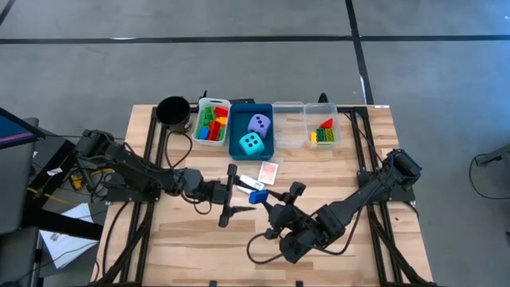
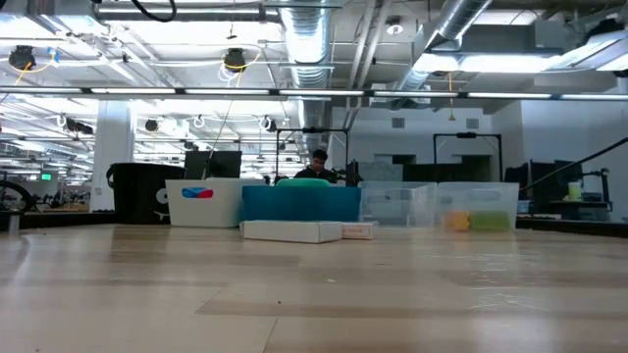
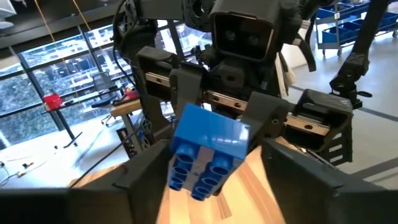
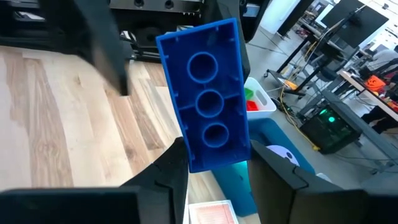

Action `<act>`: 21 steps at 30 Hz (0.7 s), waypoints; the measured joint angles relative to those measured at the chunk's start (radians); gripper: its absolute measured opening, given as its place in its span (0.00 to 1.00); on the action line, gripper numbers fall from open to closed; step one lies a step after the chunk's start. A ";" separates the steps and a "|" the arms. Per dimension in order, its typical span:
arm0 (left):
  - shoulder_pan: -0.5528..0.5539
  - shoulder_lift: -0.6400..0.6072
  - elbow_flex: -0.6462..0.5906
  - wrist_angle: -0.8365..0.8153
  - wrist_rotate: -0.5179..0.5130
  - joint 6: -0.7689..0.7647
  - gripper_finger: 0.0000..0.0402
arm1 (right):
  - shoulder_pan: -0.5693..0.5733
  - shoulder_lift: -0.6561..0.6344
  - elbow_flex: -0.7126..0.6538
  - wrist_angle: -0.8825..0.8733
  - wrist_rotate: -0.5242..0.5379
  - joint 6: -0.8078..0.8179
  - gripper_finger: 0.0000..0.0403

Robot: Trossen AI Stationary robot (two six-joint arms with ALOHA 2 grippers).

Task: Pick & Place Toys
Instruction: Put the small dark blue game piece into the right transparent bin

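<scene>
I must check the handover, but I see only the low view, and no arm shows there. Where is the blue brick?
Observer: The right hand holds the blue brick above the table's middle.
Operator: And the left hand?
Observer: The left hand faces it, open, with its fingers on either side of the brick.
Operator: Are the dice put away?
Observer: Yes, the cyan die and the lavender die lie in the blue tray.

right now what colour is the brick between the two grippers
Blue brick, held by the right gripper; clearest in the right wrist view.
</scene>
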 joint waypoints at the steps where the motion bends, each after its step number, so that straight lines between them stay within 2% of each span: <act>1: 0.000 0.000 0.000 0.000 -0.002 -0.001 0.58 | 0.000 0.000 0.000 0.001 -0.001 0.000 0.32; 8: 0.003 0.000 0.000 -0.001 -0.004 0.004 0.34 | -0.003 0.000 0.000 0.021 -0.025 0.009 0.32; 17: 0.002 0.000 0.000 -0.008 -0.020 0.000 0.33 | -0.012 0.000 0.000 0.017 -0.065 0.010 0.32; 19: 0.002 0.000 -0.001 -0.009 -0.016 -0.002 0.33 | -0.011 0.004 0.000 0.018 -0.071 0.006 0.40; 21: 0.002 0.001 0.000 -0.002 -0.001 -0.011 0.33 | -0.012 0.010 0.000 0.027 -0.084 -0.005 0.52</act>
